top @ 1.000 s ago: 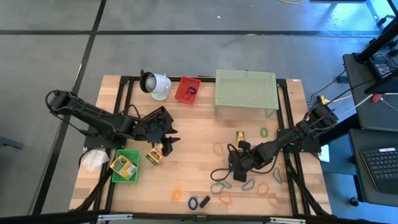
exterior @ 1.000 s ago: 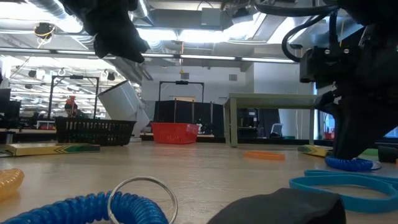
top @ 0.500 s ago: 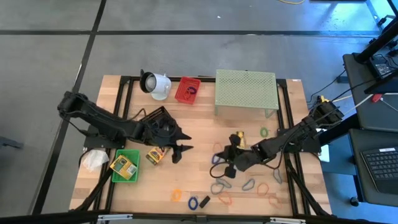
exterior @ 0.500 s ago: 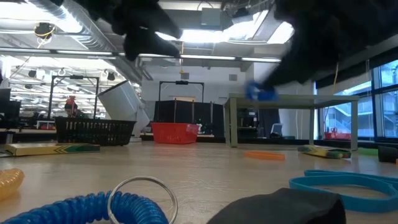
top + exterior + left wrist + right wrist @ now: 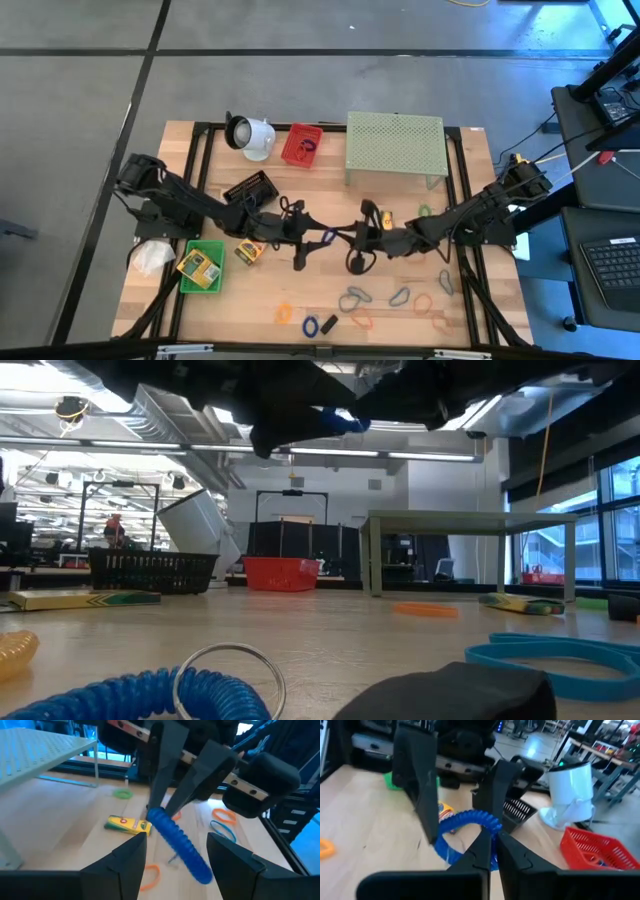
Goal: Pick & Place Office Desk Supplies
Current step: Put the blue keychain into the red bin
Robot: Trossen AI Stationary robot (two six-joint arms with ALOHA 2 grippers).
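Right gripper (image 5: 490,842) clamped on blue coil (image 5: 462,822); I offer it between left gripper (image 5: 177,852) spread fingers, probably handover.

Wooden table (image 5: 310,290) on a black metal frame (image 5: 196,150), standing on a grey concrete floor (image 5: 300,80) crossed by dark seams. To the right, a black desk (image 5: 600,230) carries a keyboard (image 5: 612,262). Seen level from the tabletop, the room beyond is an open workshop: ceiling ducts (image 5: 150,410), strip lights (image 5: 390,455), a black rack (image 5: 290,520) at the rear and tall windows (image 5: 610,520) on the right, admitting daylight
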